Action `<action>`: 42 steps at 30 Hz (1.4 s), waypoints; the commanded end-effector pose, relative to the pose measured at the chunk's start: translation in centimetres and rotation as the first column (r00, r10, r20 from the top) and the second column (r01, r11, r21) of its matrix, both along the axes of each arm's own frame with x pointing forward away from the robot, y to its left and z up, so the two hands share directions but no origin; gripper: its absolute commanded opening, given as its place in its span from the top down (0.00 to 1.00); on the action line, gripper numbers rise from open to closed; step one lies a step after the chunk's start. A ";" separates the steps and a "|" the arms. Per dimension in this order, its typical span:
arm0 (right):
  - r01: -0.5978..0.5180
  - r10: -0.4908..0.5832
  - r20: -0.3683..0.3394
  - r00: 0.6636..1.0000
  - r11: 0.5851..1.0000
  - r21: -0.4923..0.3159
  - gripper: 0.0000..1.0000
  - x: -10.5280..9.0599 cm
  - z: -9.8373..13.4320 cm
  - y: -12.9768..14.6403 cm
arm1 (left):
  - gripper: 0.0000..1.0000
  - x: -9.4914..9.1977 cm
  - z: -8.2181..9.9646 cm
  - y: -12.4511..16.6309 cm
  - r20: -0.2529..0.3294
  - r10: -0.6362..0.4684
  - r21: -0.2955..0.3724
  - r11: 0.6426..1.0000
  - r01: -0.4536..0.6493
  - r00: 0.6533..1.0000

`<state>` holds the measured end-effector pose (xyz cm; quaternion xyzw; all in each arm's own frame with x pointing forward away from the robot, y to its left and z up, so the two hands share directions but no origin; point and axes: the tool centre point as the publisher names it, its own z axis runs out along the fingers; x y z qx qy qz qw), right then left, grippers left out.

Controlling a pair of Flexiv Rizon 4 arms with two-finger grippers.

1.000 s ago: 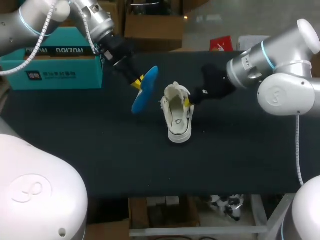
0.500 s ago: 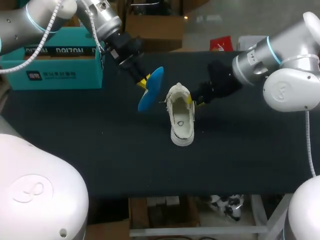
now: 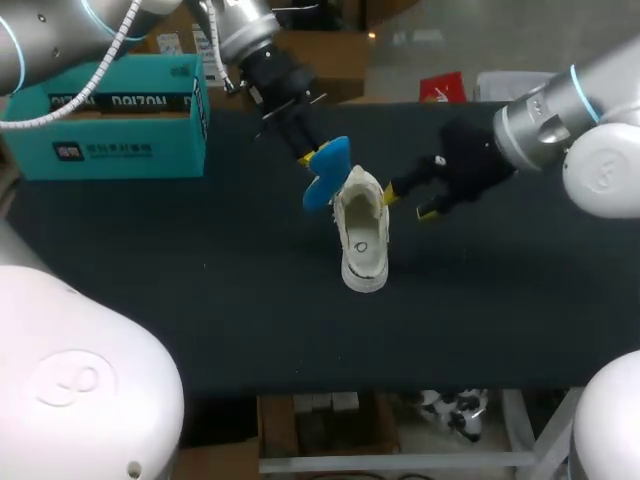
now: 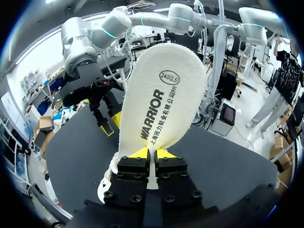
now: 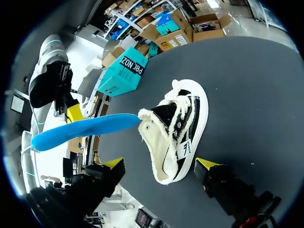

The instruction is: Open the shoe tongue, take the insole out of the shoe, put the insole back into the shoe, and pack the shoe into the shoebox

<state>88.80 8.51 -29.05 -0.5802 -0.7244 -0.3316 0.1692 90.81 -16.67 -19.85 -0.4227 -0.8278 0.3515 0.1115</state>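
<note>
A black canvas shoe [image 3: 362, 240] stands on the black table [image 3: 200, 300], heel towards the near edge. My left gripper [image 3: 312, 155] is shut on a blue insole [image 3: 327, 172] whose lower end meets the shoe's opening. In the left wrist view the insole's cream top side [image 4: 161, 99] rises from the left gripper [image 4: 152, 153]. My right gripper [image 3: 409, 204] stands open just right of the shoe's opening, touching nothing. In the right wrist view the shoe [image 5: 178, 130] lies ahead of the open right gripper [image 5: 160, 164], and the insole [image 5: 85, 130] touches its collar.
A teal shoebox [image 3: 110, 115] stands at the table's far left, also seen in the right wrist view as the shoebox [image 5: 126, 69] beyond the shoe. Bare table surface lies in front of the shoe and to both sides.
My right gripper let go of the shoe's collar, opened wide and drew back to the right. My left arm carried the insole rightwards until its end reached the shoe's opening.
</note>
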 end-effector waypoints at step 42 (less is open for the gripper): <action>0.457 -0.213 -0.608 0.765 0.844 0.279 0.00 -2.7 1.2 -0.4 | 1.00 -8.2 0.0 -6.1 0.310 -0.249 0.001 0.965 0.262 0.917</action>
